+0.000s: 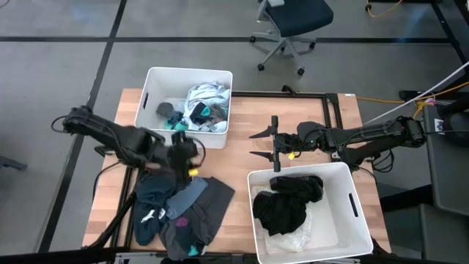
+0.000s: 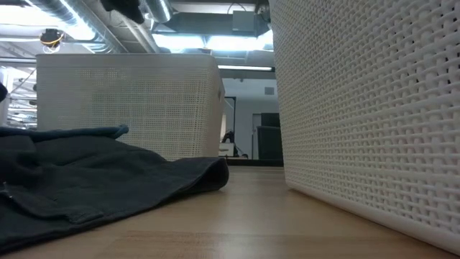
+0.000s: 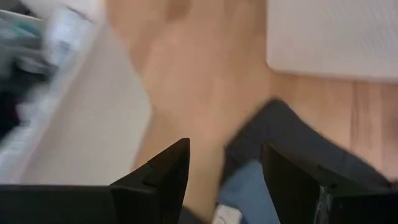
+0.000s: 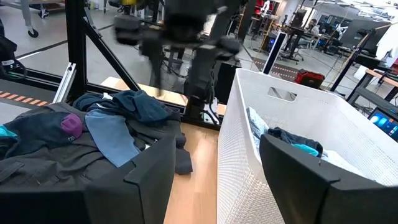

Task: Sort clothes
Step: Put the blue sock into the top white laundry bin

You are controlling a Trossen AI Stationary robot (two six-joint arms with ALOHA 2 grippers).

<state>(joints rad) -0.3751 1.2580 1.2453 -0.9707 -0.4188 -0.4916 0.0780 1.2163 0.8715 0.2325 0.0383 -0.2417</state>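
Note:
A pile of clothes lies on the table's near left: dark grey, teal and pale grey-blue garments, with a purple patch. It also shows in the right wrist view and the low view. My left gripper hovers over the pile's far edge, next to the far-left bin. Its fingers are open and empty in the left wrist view, above dark grey and blue cloth. My right gripper is open and empty at mid-table, pointing toward the table's left edge. It also shows in its own wrist view.
A white bin at the far left holds white, teal and dark garments. A white bin at the near right holds black and white garments. Bare wood lies between the bins. An office chair stands beyond the table.

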